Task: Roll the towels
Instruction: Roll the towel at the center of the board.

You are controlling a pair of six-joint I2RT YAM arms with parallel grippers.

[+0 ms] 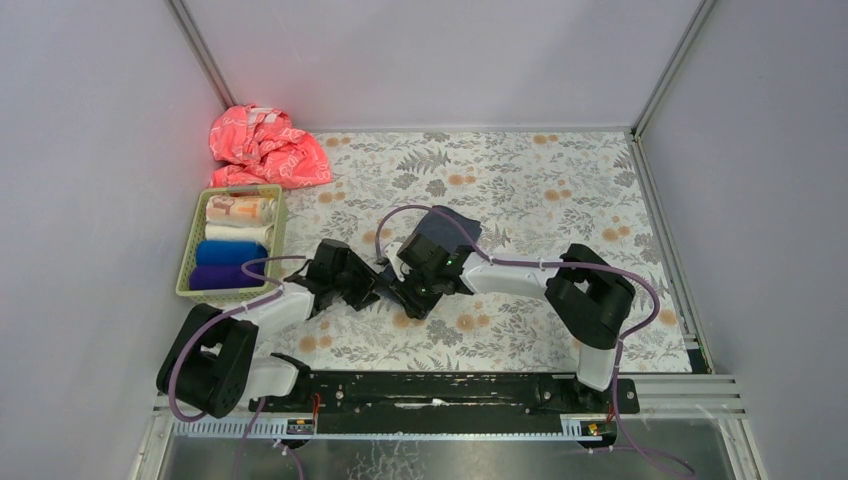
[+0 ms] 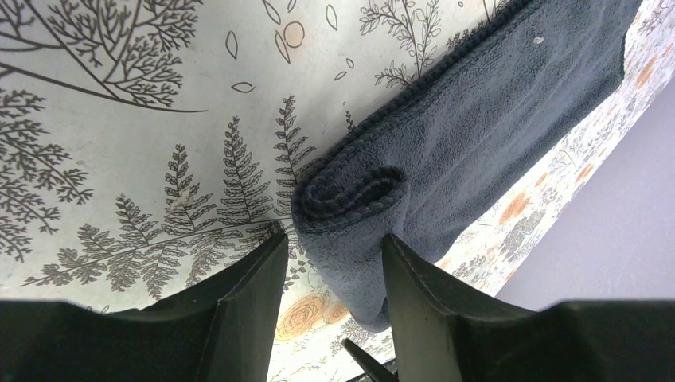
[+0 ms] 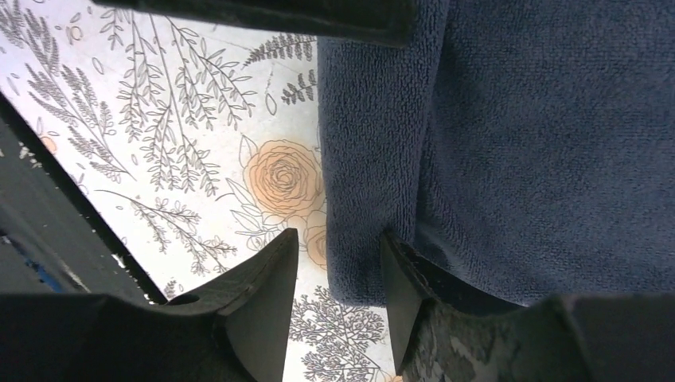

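While the dark grey-blue terry towel (image 1: 455, 218) is lying part-rolled at the middle of the top view, we are working it from both ends. The left gripper (image 2: 334, 239) is reaching in from the left and the right gripper (image 3: 338, 235) from the right, tips nearly meeting. Each is sitting astride one end of the roll. Both pairs of jaws are standing about half apart, each showing a strip of the floral-print table cover (image 1: 560, 190) beside one finger, so we are judging neither to be pinching the cloth. In both wrist views the roll's long axis is running up the frame, straight out from between the fingers. In the top view we are taking it to run left to right under the arms. The flat tail is stretching toward the upper right. Both arms are equally near. The green plastic basket (image 1: 192, 262) of finished rolls at centre left and the crumpled pink cloth (image 1: 265, 148) at upper left are sitting well apart, off that path.
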